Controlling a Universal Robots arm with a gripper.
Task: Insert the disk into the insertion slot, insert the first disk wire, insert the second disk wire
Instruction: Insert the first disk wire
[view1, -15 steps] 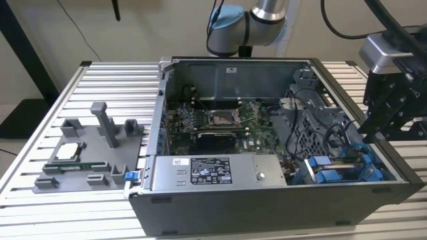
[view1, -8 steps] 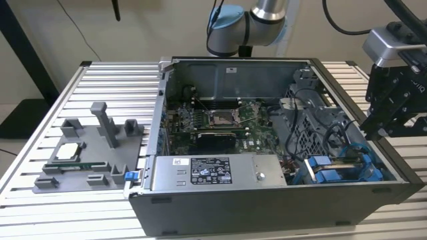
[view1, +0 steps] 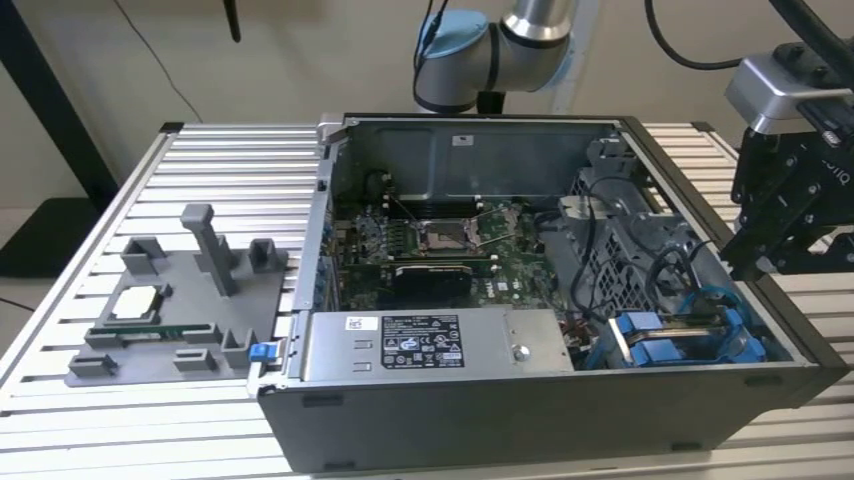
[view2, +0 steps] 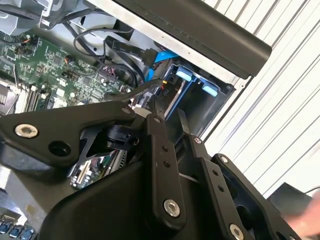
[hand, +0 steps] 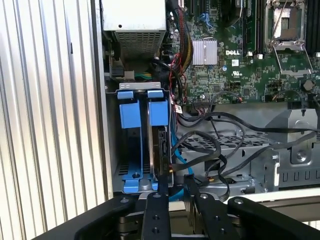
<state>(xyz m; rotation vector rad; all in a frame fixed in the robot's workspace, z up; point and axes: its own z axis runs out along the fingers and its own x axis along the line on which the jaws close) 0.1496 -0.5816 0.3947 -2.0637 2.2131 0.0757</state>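
The open computer case lies on a slatted table. In its corner at the exterior view's right is the insertion slot, a grey-walled bay with blue tabs. The disk stands on edge inside it, beside a blue carrier tab. Loose black wires and a blue cable hang just beside the bay. My black gripper hovers above the case's edge near the bay. A narrow gap separates its fingers, which hold nothing.
A grey labelled power-supply box fills the case's front, next to the bay. The motherboard's silver processor socket sits mid-case. A grey fixture holding a chip stands on the table at the exterior view's left.
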